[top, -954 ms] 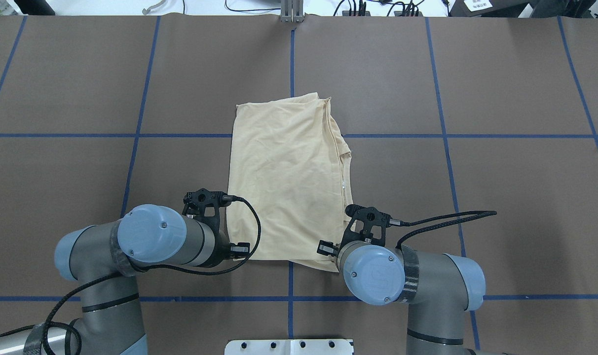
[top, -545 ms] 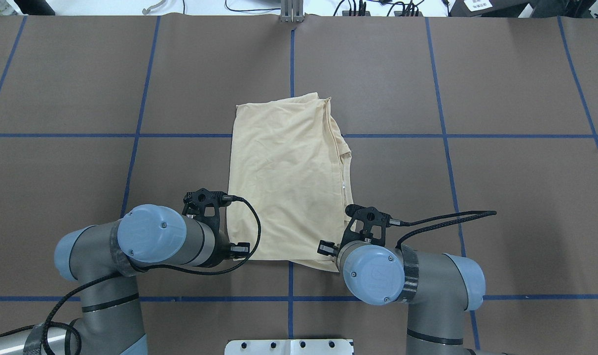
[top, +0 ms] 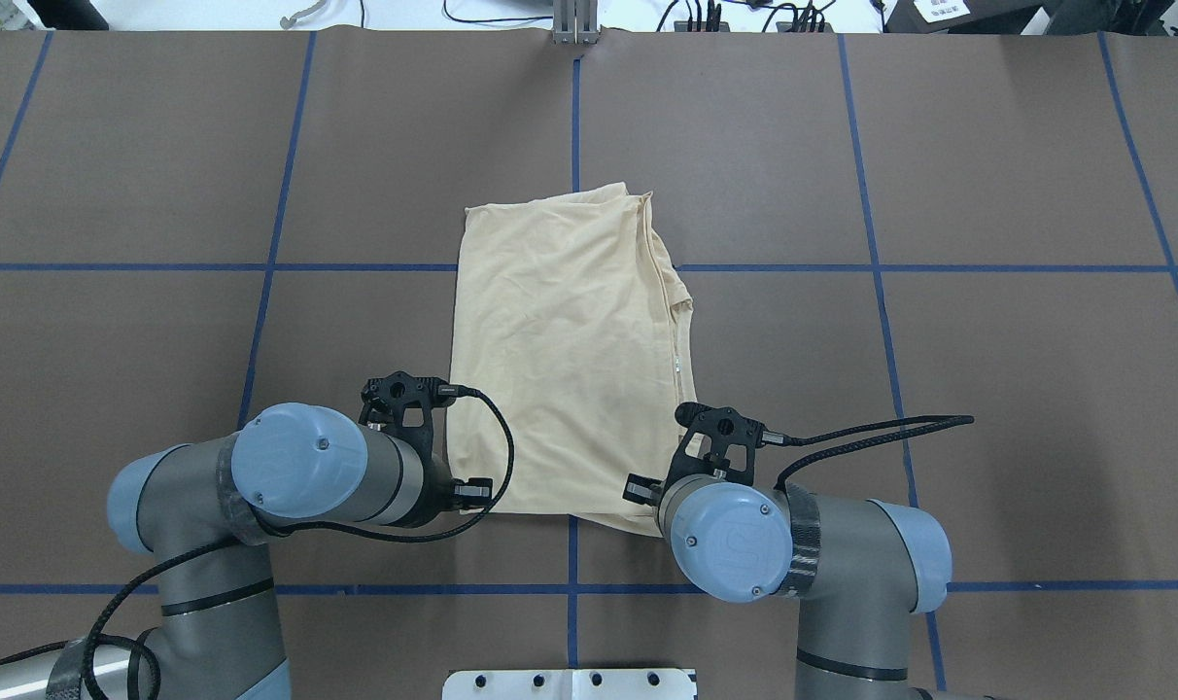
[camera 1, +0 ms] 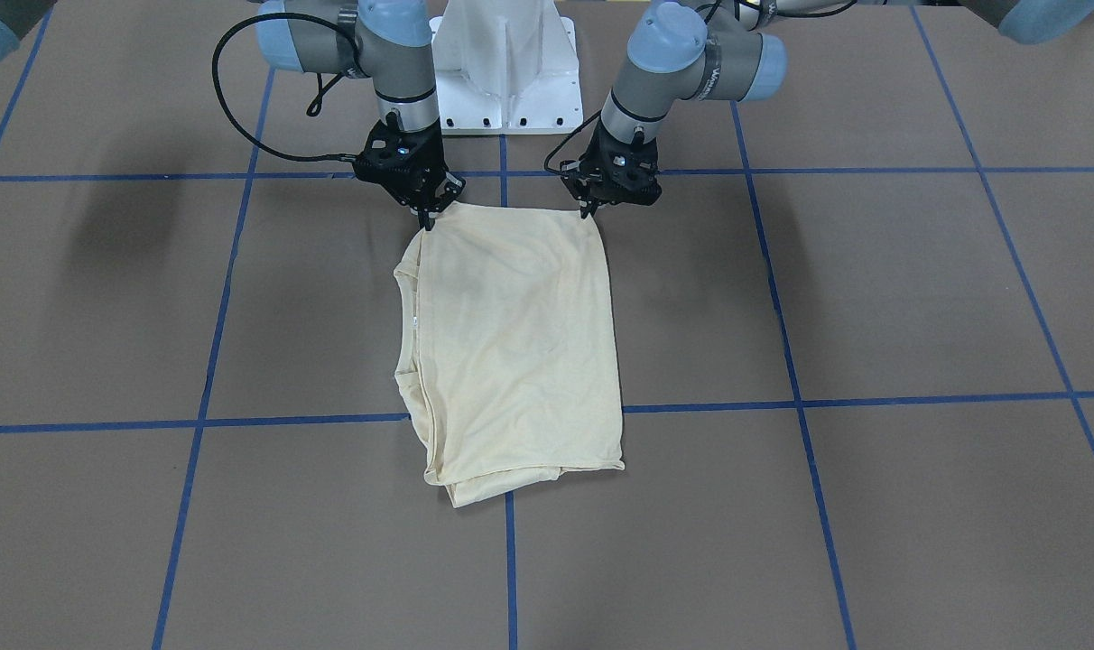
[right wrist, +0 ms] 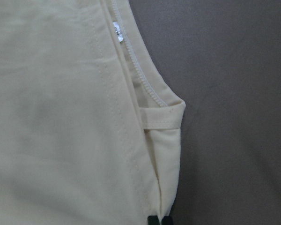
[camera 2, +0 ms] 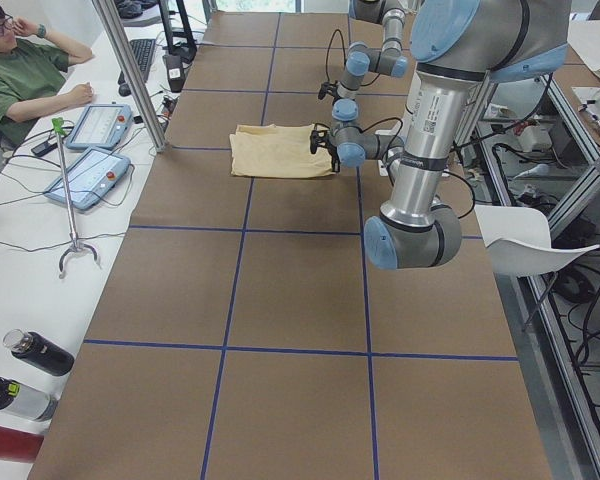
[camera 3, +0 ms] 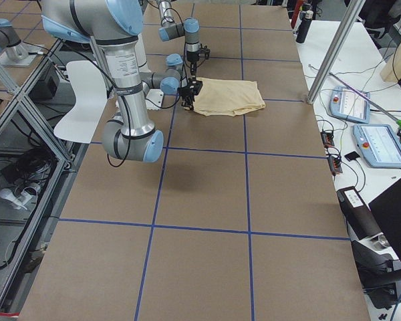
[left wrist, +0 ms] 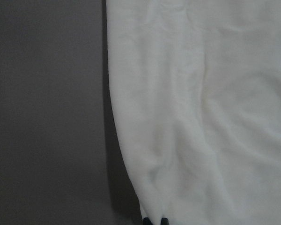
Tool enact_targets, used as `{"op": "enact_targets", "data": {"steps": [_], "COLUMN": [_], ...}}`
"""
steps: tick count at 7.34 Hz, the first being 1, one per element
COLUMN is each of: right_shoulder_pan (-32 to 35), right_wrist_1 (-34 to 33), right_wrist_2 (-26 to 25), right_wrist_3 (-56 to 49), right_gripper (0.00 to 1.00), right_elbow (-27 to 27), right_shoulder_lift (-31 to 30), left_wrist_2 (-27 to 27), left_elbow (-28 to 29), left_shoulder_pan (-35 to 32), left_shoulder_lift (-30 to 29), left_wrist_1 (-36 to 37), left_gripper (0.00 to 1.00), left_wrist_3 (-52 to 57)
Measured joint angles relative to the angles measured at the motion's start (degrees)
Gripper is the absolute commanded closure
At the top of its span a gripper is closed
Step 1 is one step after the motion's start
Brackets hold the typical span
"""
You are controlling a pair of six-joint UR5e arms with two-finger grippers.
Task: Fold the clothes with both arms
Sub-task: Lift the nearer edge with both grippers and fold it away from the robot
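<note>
The clothes are one pale cream-yellow shirt [camera 1: 511, 343] folded into a tall rectangle at the table's middle [top: 570, 360]. Its ribbed neckline with a small white label [right wrist: 118, 37] runs along the side by my right arm. My left gripper [camera 1: 590, 212] is shut on the shirt's near corner, fingertips together at the cloth's edge [left wrist: 154, 220]. My right gripper [camera 1: 427, 219] is shut on the other near corner, beside a folded seam [right wrist: 158, 219]. In the overhead view both wrists hide the fingertips. No print shows.
Blue tape lines [top: 574, 136] grid the brown table cover. The white pedestal base [camera 1: 506, 63] stands just behind the grippers. A seated person [camera 2: 20, 75], two teach pendants [camera 2: 90, 150] and bottles [camera 2: 35, 352] are on the white bench past the table's far side.
The right arm has shifted slightly to the left along the shirt's near edge. The left arm and the shirt lie as before.
</note>
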Motion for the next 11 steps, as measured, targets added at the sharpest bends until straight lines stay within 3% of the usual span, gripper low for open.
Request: {"op": "enact_targets", "data": {"steps": [3,4,6,7,9,11], "right_shoulder_pan": [0.6,0.4,-2.0,-2.7,-0.4,4.8], "right_wrist_1": [-0.1,-2.3,-12.9,-15.6,-14.8,-8.9], "right_wrist_2": [0.6,1.1,2.4,2.6,2.5,2.5], "right_wrist_3": [-0.3,-0.3,0.0,0.0,-0.9,-3.0], "right_gripper": [1.0,1.0,1.0,1.0,1.0,1.0], "right_elbow": [3.0,7.5,19.1,21.1,16.3,8.8], "right_shoulder_lift": [-0.4,-1.0,-1.3,-1.1,0.3,2.3], "left_wrist_2": [-1.4,-3.1,-5.7,-6.3,-6.1,-5.9], "left_elbow": [-5.0,-9.2,-17.6,-19.3,-15.6,-10.0], "left_shoulder_pan": [-0.1,-0.1,0.7,1.1,0.0,-4.7], "left_shoulder_lift": [0.3,0.9,1.6,1.4,0.6,-1.6], "left_wrist_1": [0.3,0.6,4.3,6.7,8.1,8.2], "left_gripper": [1.0,1.0,1.0,1.0,1.0,1.0], "left_wrist_3": [-0.2,-1.8,-5.4,-5.8,-5.3,-2.9]}}
